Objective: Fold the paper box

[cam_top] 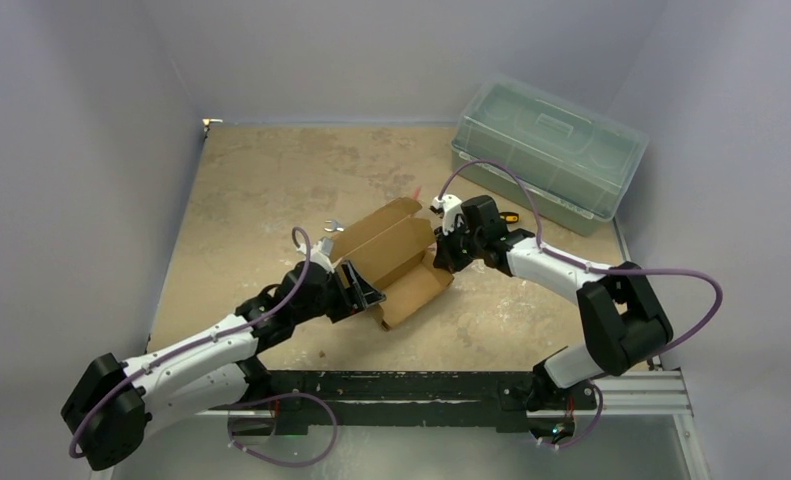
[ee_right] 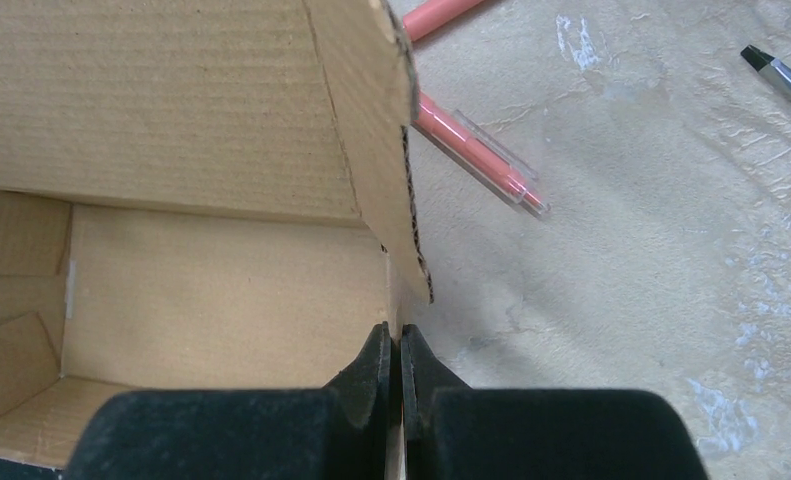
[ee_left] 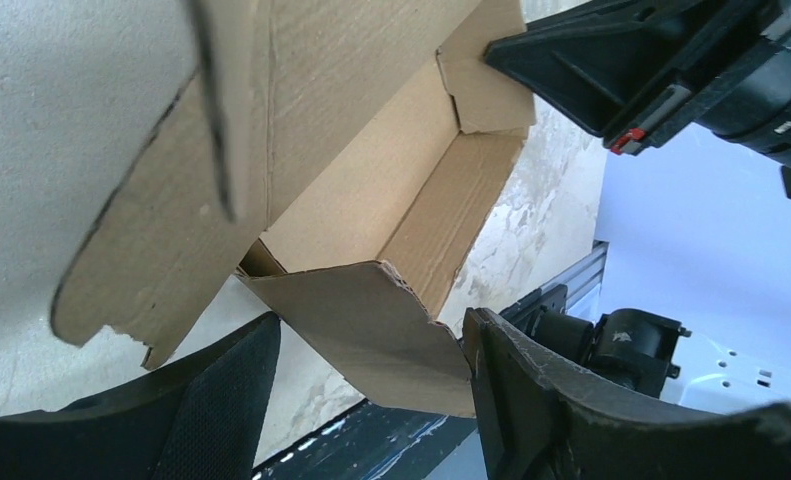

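Top external view: the paper box [cam_top: 391,258] lies partly formed at the centre of the table [cam_top: 271,180], tray side up, between the two grippers. The left gripper [cam_top: 356,290] is positioned at the lower-left end of the box. In the left wrist view the left fingers [ee_left: 221,400] stand apart, with a loose end flap of the box in the gap between them. The right gripper [cam_top: 439,248] is positioned at the right end of the box. In the right wrist view the right fingers [ee_right: 371,370] are pressed together on the thin edge of an upright box wall. A pink pen [ee_right: 476,150] lies on the table just beside that wall. A translucent green-tinted bin [cam_top: 546,155] stands at the upper right, well apart from the box.
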Controlling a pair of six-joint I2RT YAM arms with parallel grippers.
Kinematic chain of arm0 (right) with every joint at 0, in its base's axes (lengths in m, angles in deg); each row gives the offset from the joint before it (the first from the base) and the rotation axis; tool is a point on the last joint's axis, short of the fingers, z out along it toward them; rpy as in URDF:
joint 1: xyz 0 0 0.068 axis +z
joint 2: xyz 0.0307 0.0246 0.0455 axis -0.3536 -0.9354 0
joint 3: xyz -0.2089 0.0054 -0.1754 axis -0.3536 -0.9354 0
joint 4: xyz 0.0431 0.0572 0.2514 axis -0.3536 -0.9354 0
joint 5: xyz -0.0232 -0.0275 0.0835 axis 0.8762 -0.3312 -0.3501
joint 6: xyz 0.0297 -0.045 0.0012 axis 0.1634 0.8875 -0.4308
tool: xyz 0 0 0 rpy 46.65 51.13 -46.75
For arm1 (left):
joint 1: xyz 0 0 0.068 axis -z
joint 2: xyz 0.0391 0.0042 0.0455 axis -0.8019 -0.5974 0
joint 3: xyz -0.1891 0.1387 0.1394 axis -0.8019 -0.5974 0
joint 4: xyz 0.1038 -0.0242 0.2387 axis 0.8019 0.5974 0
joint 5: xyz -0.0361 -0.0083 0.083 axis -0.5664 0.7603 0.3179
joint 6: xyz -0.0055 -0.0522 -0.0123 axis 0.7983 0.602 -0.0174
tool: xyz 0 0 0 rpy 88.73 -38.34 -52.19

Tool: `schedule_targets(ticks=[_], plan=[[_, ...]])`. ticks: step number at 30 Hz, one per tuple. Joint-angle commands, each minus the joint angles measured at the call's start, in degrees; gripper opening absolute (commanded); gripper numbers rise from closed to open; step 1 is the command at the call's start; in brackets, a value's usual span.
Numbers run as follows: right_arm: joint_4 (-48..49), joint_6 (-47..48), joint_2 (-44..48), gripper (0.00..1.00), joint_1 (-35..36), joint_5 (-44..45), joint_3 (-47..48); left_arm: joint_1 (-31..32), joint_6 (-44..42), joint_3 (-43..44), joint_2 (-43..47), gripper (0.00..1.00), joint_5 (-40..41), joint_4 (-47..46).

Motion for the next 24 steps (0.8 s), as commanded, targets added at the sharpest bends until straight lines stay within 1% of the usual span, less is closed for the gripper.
schedule_targets(ticks=[1,7,13,19,24], plan=[[0.3,0.1,-0.51,0.01,0.39,-0.79,2.63,0.07,0.76,2.02,1.93,0.67,-0.36,-0.46],[0.29,0.1,-0.42,0.01,0.4,-0.88,2.55,0.05,-0.81,1.11,4.65,0.67,-2.08,-2.12],[0.25,0.1,-0.59,0.01,0.47,-0.88,2.64,0.06,-1.9,0.24,6.83,0.78,-2.59,-0.65],[0.25,0.1,-0.59,0.01,0.49,-0.79,2.68,0.07,-2.01,-0.9,7.23,0.78,-2.51,-1.09],[0.23,0.1,-0.6,0.01,0.42,-0.79,2.72,0.06,-1.77,-1.3,10.36,0.77,-2.43,-0.75]])
